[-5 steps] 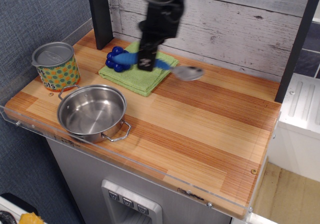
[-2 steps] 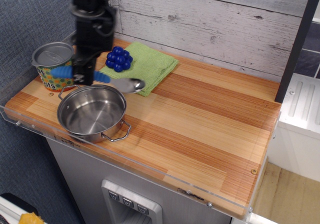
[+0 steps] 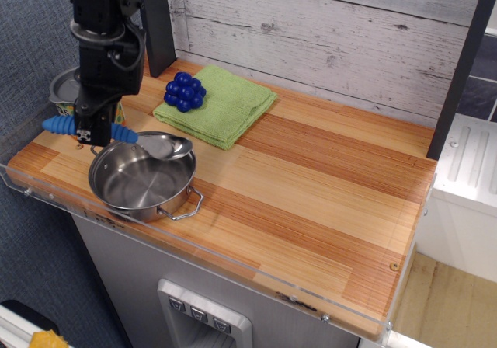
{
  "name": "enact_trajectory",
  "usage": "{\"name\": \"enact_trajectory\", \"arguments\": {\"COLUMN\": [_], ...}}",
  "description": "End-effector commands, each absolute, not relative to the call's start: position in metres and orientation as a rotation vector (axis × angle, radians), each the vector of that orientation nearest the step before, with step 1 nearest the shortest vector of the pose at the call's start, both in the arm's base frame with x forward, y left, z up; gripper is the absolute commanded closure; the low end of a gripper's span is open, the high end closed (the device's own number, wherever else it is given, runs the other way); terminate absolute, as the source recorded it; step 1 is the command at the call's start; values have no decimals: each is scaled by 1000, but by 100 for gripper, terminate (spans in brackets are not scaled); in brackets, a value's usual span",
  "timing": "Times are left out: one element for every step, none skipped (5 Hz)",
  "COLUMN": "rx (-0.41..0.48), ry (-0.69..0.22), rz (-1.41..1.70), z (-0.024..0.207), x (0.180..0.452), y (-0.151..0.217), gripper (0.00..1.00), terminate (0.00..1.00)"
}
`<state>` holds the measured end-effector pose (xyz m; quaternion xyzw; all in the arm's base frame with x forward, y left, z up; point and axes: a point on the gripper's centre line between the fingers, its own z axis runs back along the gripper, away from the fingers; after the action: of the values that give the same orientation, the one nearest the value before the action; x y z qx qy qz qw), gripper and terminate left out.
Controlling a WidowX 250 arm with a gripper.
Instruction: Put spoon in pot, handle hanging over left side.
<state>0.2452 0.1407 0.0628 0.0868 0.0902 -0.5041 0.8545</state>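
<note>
My gripper [image 3: 90,133] is shut on the spoon's bright-blue ribbed handle [image 3: 62,125] near its middle, just above the far-left rim of the pot [image 3: 142,179]. The handle sticks out to the left, past the pot's rim. The spoon's silver bowl [image 3: 170,147] hangs over the pot's far inner side, slightly lower than the handle. The pot is shallow, round and shiny, with wire loop handles, and stands at the table's front left. I cannot tell whether the spoon touches the pot.
A tin can [image 3: 64,92] with orange and green dots stands behind my arm at the far left. A green cloth [image 3: 221,107] with a blue grape cluster [image 3: 185,92] lies at the back. A dark post [image 3: 159,22] rises behind them.
My gripper carried the spoon from over the green cloth leftward and down to the pot's left rim. The spoon's bowl now hangs over the pot.
</note>
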Motion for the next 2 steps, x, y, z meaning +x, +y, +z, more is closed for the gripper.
{"name": "enact_trajectory", "arguments": {"rx": [258, 258], "ry": [192, 219], "rz": [-1061, -1079], "z": [69, 65], "x": [233, 231], "y": [136, 134], "gripper": [100, 100], "terminate": [0, 0]}}
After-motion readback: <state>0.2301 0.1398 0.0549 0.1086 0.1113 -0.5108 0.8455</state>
